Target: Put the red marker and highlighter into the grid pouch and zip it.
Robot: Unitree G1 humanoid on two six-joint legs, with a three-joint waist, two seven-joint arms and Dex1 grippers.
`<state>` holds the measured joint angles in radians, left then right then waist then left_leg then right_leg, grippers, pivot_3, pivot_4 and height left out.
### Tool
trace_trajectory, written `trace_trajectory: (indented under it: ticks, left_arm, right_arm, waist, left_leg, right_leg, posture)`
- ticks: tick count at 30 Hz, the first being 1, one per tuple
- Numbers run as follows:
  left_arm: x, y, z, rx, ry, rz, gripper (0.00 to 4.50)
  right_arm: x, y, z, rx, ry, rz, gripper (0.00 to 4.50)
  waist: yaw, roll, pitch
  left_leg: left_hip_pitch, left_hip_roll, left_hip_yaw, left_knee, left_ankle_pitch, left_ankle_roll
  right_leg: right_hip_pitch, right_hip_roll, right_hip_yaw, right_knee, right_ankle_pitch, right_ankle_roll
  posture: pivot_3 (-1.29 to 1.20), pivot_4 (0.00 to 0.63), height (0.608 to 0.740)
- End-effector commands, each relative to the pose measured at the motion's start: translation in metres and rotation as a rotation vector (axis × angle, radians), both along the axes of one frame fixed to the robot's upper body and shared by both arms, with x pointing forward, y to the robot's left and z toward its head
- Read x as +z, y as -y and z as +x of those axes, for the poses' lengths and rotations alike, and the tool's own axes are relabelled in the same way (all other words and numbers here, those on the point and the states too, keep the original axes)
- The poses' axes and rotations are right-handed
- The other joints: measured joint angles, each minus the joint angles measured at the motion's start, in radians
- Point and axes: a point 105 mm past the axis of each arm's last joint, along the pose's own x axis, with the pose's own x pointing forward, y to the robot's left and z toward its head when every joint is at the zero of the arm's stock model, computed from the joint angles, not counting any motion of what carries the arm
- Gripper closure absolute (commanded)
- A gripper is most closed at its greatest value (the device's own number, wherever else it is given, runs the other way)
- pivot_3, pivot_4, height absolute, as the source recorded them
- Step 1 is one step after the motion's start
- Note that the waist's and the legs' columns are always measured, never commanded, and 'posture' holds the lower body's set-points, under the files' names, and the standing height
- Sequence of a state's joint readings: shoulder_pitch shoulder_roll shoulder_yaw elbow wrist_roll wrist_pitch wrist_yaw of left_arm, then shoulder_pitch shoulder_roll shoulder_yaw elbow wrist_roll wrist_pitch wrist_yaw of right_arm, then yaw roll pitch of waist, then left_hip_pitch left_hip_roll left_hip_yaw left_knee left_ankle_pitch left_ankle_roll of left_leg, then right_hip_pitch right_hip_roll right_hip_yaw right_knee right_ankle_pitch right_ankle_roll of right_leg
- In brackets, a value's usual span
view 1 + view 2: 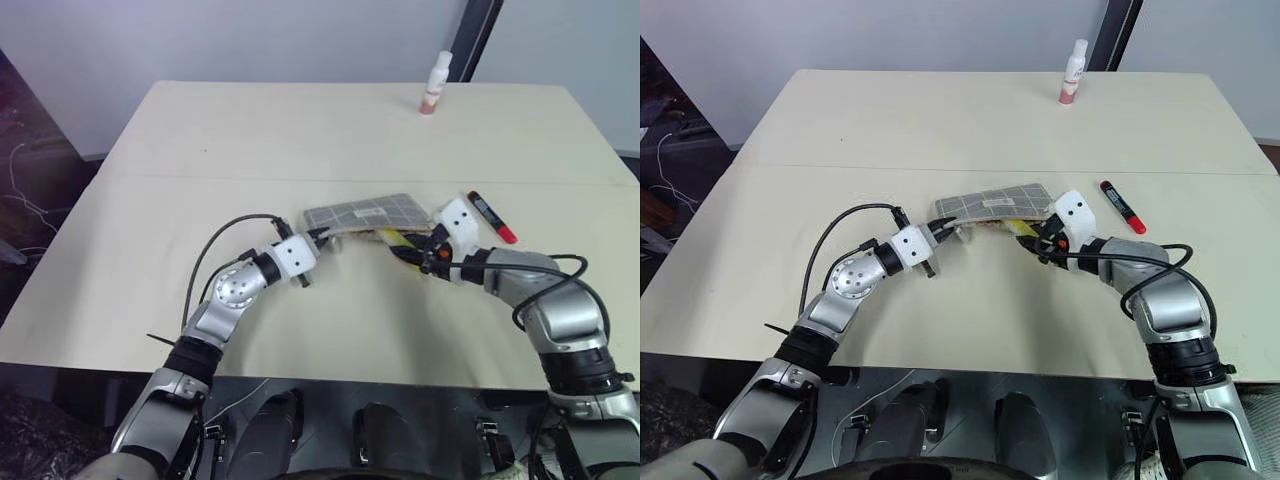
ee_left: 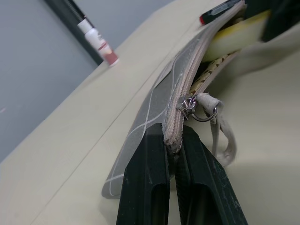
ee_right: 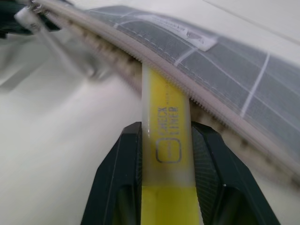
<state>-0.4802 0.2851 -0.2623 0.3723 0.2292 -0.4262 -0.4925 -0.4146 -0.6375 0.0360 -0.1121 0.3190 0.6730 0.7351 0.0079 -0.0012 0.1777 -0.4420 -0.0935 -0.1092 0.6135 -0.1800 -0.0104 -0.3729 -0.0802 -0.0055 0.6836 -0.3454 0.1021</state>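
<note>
The grid pouch point(image 1: 365, 213), grey with white lines, lies in the middle of the table with its zipper mouth open toward me. My left gripper point(image 2: 172, 136) is shut on the pouch's zipper end, just behind the pull tab point(image 2: 190, 104). At the pouch's other side my right gripper point(image 3: 166, 129) is shut on the yellow highlighter point(image 3: 166, 112), whose tip pokes into the open mouth under the zipper edge. The red marker point(image 1: 492, 217) lies on the table to the right of the pouch, apart from both grippers.
A white bottle with a pink band point(image 1: 435, 85) stands upright near the table's far edge. The cream table point(image 1: 200, 150) has a seam running across it behind the pouch. A dark post rises behind the bottle.
</note>
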Motion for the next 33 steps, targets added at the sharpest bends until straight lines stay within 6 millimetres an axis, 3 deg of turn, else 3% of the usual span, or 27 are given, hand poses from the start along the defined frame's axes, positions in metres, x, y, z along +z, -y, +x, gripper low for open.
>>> trace_trajectory:
  ticks: [1,3,8,14,16,18,25,30,33]
  left_arm:
    - [0.02,0.01,-0.005,-0.071,0.095,0.068,4.5]
    - [0.027,0.016,-0.006,-0.111,0.107,0.106,4.5]
    - [0.026,0.017,-0.007,-0.14,0.103,0.137,4.5]
    - [0.034,0.017,-0.01,-0.137,0.052,0.008,4.5]
    - [0.035,0.016,-0.011,-0.137,0.029,-0.031,4.5]
    - [0.039,0.012,-0.009,-0.114,0.022,-0.063,4.5]
    - [0.038,-0.005,-0.001,-0.031,0.002,-0.107,4.5]
    - [0.039,-0.018,0.006,0.042,0.033,-0.11,4.5]
    - [0.039,-0.022,0.008,0.066,0.045,-0.113,4.5]
  right_arm:
    - [0.007,-0.005,0.003,0.071,0.068,-0.11,3.62]
    - [0.002,-0.011,0.006,0.151,0.119,-0.251,3.62]
    - [0.011,-0.037,0.014,0.261,0.218,-0.334,3.62]
    - [0.019,-0.062,0.012,0.393,0.36,-0.374,3.62]
    - [0.022,-0.065,0.012,0.394,0.396,-0.353,3.62]
    - [0.017,-0.055,0.013,0.4,0.408,-0.402,3.62]
    - [0.034,-0.033,-0.001,0.338,0.401,-0.233,0.23]
    - [0.039,-0.025,-0.041,0.337,0.323,0.047,0.1]
    - [0.049,-0.011,-0.051,0.236,0.32,0.237,0.1]
  waist:
    - [0.0,0.0,0.0]
    - [0.001,0.0,0.0]
    - [-0.006,0.0,0.0]
    - [-0.011,0.0,0.0]
    - [-0.017,0.0,0.0]
    - [-0.017,0.0,0.0]
    - [-0.019,0.0,0.0]
    - [-0.017,0.0,0.0]
    - [-0.016,0.0,0.0]
  left_leg:
    - [0.0,0.0,0.0,0.0,0.0,0.0]
    - [0.0,0.0,0.0,0.0,0.0,0.0]
    - [0.0,0.0,0.0,0.0,0.0,0.0]
    - [0.0,0.0,0.0,0.0,0.0,0.0]
    - [0.0,0.0,0.0,0.0,0.0,0.0]
    - [0.0,0.0,0.0,0.001,0.001,-0.001]
    - [0.0,0.0,-0.001,0.001,0.001,-0.001]
    - [0.0,0.0,-0.001,0.001,0.001,-0.001]
    - [0.0,0.0,-0.001,0.001,0.001,-0.001]
  right_leg:
    - [0.0,0.0,0.0,0.0,0.0,0.0]
    - [0.0,0.0,0.0,0.0,0.0,0.0]
    - [0.0,0.0,0.0,0.0,0.0,0.0]
    - [0.0,0.0,0.0,0.0,0.0,0.0]
    - [0.0,0.0,0.0,0.0,0.0,0.0]
    - [0.0,0.0,0.0,0.001,0.0,0.0]
    - [0.0,0.001,0.0,0.001,0.0,0.0]
    - [0.001,0.001,0.0,0.001,0.0,0.0]
    - [0.001,0.001,0.0,0.002,0.0,0.0]
  posture:
    - [0.0,0.15,0.74]
    - [0.0,0.15,0.74]
    - [0.0,0.15,0.74]
    - [0.0,0.15,0.74]
    - [0.0,0.15,0.74]
    - [0.0,0.15,0.74]
    - [0.0,0.15,0.74]
    - [0.0,0.15,0.74]
    - [0.0,0.15,0.74]
